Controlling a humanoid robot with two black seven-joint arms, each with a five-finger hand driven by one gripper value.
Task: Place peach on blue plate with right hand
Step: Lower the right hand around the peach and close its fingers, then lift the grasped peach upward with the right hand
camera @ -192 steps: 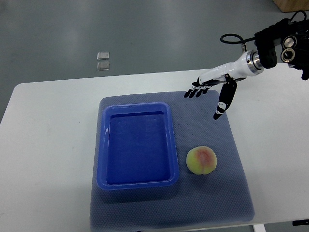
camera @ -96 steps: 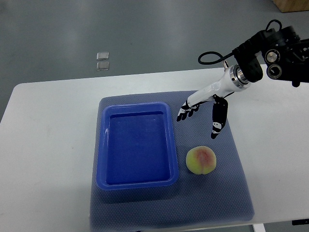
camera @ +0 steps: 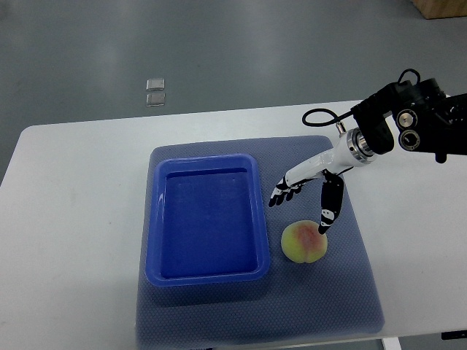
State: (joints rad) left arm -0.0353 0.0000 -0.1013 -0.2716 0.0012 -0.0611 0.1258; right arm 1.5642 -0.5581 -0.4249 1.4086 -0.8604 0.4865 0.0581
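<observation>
Now, in the top view, your right hand (camera: 305,191) is over the grey mat (camera: 350,284), with its arm coming in from the right side of the picture. The fingers (camera: 280,195) are spread wide and point toward the blue plate (camera: 155,219), and the thumb (camera: 326,211) hangs down apart from them. The hand holds nothing. The peach (camera: 305,241) sits on the mat, just beside the right wall of the plate, on your side of the hand. The thumb tip looks like it is right at the top of the peach, but you cannot tell from above if it touches. So the peach lies below the open hand, a bit toward you. The peach is round, so no side of it is longer than another. I think you need to bring the hand down over it before you close the fingers. The left hand does not show here. The plate has nothing in it.
</observation>
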